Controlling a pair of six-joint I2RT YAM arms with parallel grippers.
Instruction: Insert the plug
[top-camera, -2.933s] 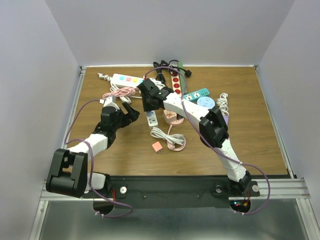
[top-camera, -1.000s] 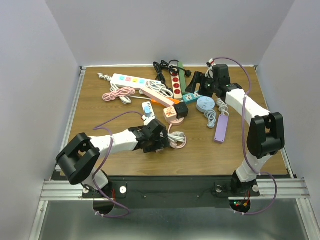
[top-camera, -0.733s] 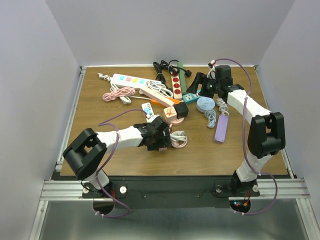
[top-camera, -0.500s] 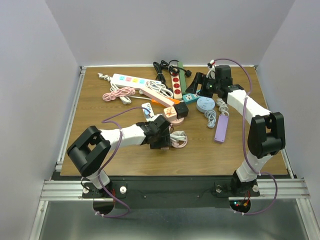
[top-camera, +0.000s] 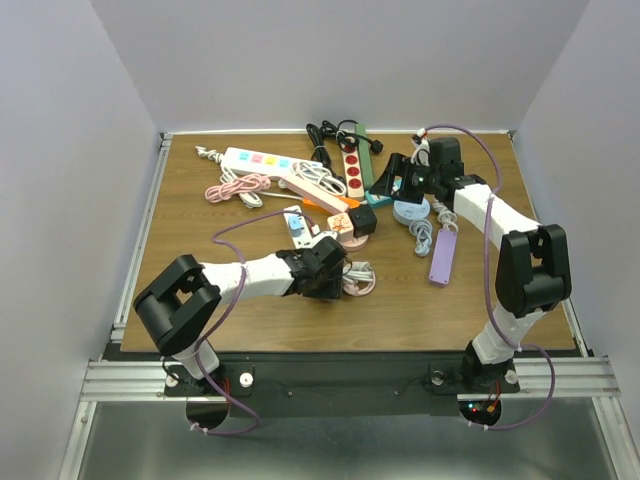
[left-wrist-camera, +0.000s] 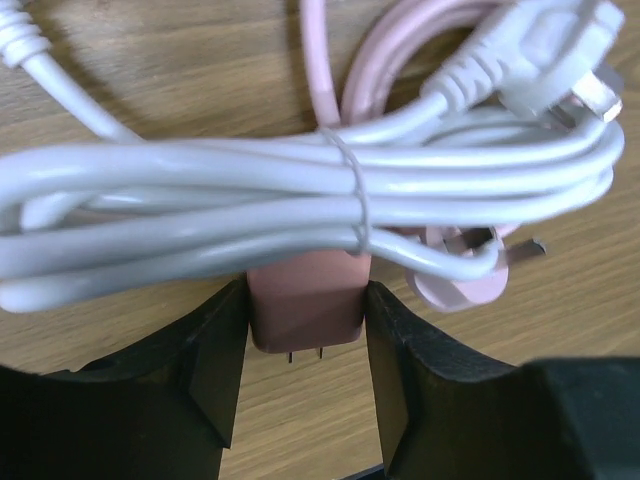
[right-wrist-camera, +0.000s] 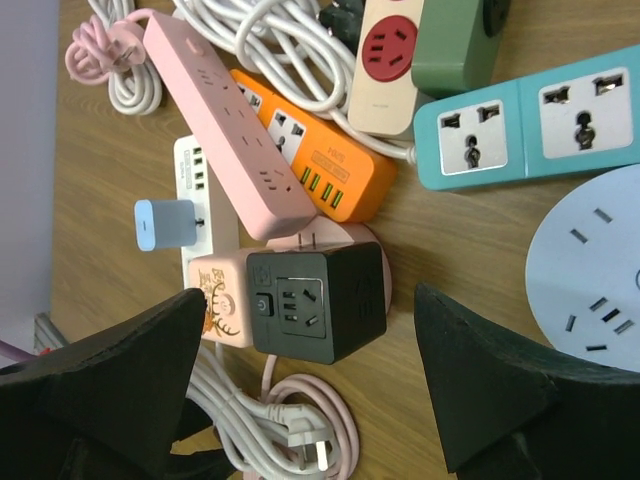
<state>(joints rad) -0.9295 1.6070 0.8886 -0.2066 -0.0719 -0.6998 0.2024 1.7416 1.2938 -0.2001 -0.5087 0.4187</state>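
- Top external view: my left hand (top-camera: 325, 270) sits low over the bench (top-camera: 200, 260), just below the middle of the frame, at a tangle of coiled cables. My right hand (top-camera: 398, 180) hangs over the pile of power strips, right of centre near the top.
- From the left wrist camera, the left hand (left-wrist-camera: 305, 300) is closed in on a small salmon-pink plug (left-wrist-camera: 305, 312), with one finger pressed against each side.
- Thin pins show at the plug's lower end, pointing toward the bottom of the frame.
- A tied bundle of white cable (left-wrist-camera: 200, 200) lies across the plug's upper end and hides it. A pink cable (left-wrist-camera: 400, 60) loops behind the bundle at the upper right.
- From the right wrist camera, the right hand (right-wrist-camera: 305, 300) is spread wide and carries nothing. Its fingers fill the lower left and lower right corners.
- Between those fingers in the frame I see a black cube socket (right-wrist-camera: 315, 300).
- Above the cube, a pink strip (right-wrist-camera: 225, 150) lies over an orange strip (right-wrist-camera: 310, 160).
- A teal strip (right-wrist-camera: 530, 125) is at the upper right, and a round socket (right-wrist-camera: 590, 290) is at the right edge.
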